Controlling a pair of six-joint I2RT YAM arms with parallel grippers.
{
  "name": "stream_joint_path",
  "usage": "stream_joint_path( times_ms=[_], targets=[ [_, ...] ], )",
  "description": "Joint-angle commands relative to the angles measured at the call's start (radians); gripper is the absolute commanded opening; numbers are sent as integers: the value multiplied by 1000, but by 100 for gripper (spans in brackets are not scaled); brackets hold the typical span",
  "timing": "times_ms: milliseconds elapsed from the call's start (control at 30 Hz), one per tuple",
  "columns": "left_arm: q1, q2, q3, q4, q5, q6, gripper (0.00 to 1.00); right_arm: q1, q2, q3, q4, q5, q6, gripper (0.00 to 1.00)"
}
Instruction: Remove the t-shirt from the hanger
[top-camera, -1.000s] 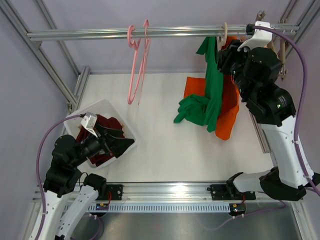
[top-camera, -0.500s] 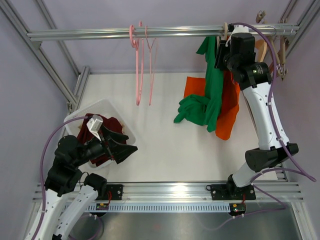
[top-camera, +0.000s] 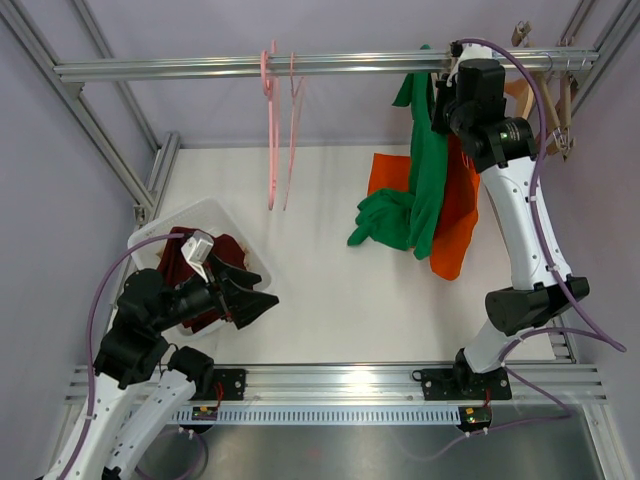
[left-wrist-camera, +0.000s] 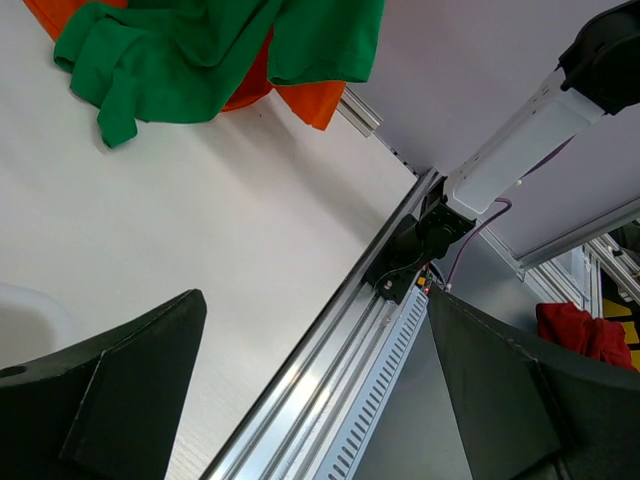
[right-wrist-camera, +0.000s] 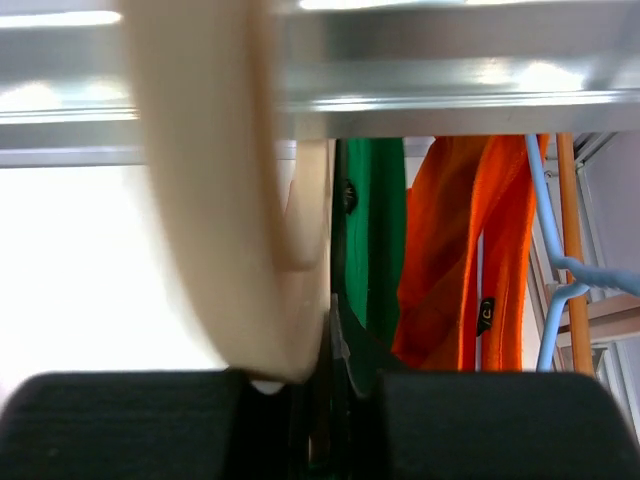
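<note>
A green t-shirt (top-camera: 427, 185) hangs from a beige hanger (right-wrist-camera: 225, 200) on the top rail (top-camera: 250, 67), its lower part bunched on the table. An orange t-shirt (top-camera: 458, 225) hangs right behind it. My right gripper (top-camera: 441, 100) is raised to the rail at the green shirt's neck. In the right wrist view the right gripper (right-wrist-camera: 335, 405) has its jaws closed on the green shirt's fabric (right-wrist-camera: 372, 240) beside the hanger. My left gripper (top-camera: 256, 291) hovers open and empty by the bin; in its own view the left gripper (left-wrist-camera: 312, 300) looks across the table.
A white bin (top-camera: 214, 211) with dark red clothes sits at the near left. Pink hangers (top-camera: 272, 130) dangle from the rail's left part. Wooden hangers (top-camera: 558, 95) and a blue hanger (right-wrist-camera: 553, 270) hang at the far right. Frame posts stand on both sides.
My right arm has moved down at the rail and its jaws have closed at the hanger. The pink hangers have swung. The left gripper has drifted slightly toward the front right.
</note>
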Motion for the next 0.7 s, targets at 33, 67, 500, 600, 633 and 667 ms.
stream_joint_path(
  times_ms=[33, 67, 500, 600, 633, 667],
  targets=[
    [-10, 24, 6, 71, 14, -14, 99, -3, -32, 24, 77, -23, -33, 2],
    [-11, 31, 6, 72, 14, -14, 99, -3, -43, 23, 96, -27, -31, 0],
    [-12, 112, 106, 105, 28, -51, 99, 21, -288, -176, 293, -34, 2, 0],
    [-17, 149, 124, 117, 43, -69, 99, 29, -327, -270, 313, -54, 18, 0],
    [-18, 155, 128, 121, 43, -72, 99, 32, -330, -279, 311, -59, 19, 0],
    [-23, 160, 132, 132, 42, -78, 99, 38, -333, -290, 307, -57, 19, 0]
  ],
)
